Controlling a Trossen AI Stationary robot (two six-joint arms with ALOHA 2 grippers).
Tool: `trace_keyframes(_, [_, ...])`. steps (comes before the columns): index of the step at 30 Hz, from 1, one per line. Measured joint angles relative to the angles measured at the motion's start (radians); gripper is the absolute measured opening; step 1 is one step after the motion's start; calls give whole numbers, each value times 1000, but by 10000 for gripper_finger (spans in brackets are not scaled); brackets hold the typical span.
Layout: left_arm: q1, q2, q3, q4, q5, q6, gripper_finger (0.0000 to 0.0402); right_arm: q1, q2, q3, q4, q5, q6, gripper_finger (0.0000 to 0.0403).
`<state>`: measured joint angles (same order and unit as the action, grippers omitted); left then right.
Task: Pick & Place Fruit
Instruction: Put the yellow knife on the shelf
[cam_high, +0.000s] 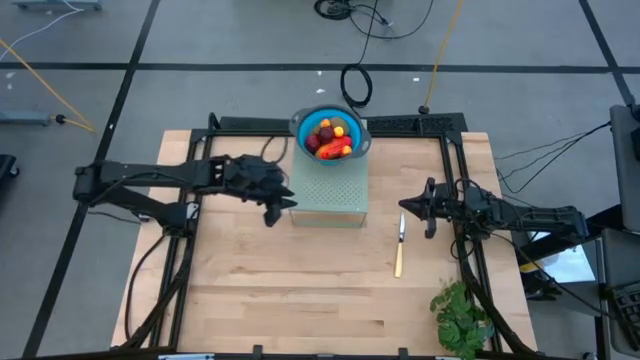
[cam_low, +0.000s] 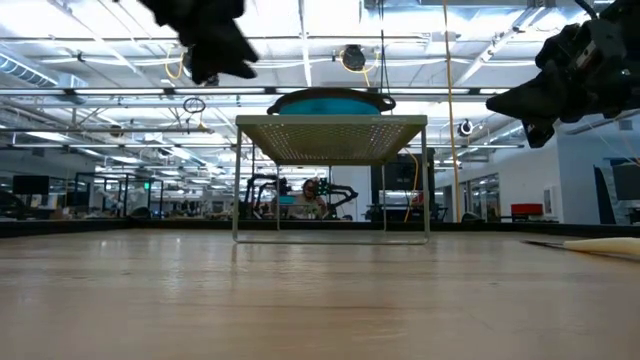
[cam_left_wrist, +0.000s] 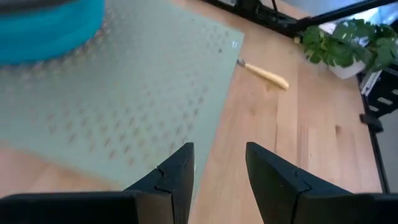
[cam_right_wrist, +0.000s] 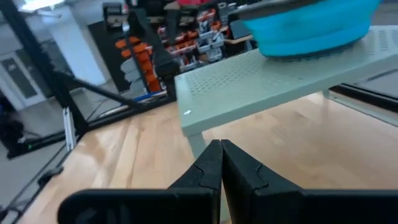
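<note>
The fruit (cam_high: 332, 137) is sitting in a blue bowl (cam_high: 303, 122) atop a perforated stand (cam_high: 330, 190). The left gripper (cam_high: 283, 205) is hovering beside the stand, fingers parted and holding nothing, while the right gripper (cam_high: 410, 207) is waiting above the wooden surface (cam_high: 300, 290), fingers closed together near a knife (cam_high: 399, 247).

Blue bowl (cam_high: 300, 128) holding red, orange and yellow fruit (cam_high: 331, 138). Pale green stand (cam_high: 331, 192), dotted with holes, just beside the black left gripper's (cam_high: 278, 207) jaws. Cream-handled knife (cam_high: 400, 246); green leaves (cam_high: 461, 316); light wood table (cam_high: 290, 290).

Left gripper (cam_high: 281, 203) parted and empty; right gripper (cam_high: 420, 208) closed.
</note>
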<state>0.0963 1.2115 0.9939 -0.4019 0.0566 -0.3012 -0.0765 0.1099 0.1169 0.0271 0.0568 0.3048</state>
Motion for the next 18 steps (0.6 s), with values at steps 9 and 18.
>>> trace_keyframes(9, [1,-287,-213,15,-4,11,145,0,36,0,1,25,163,0])
trace_keyframes(18, [1,-527,-373,16,-4,5,145,0,98,0,30,22,331,0])
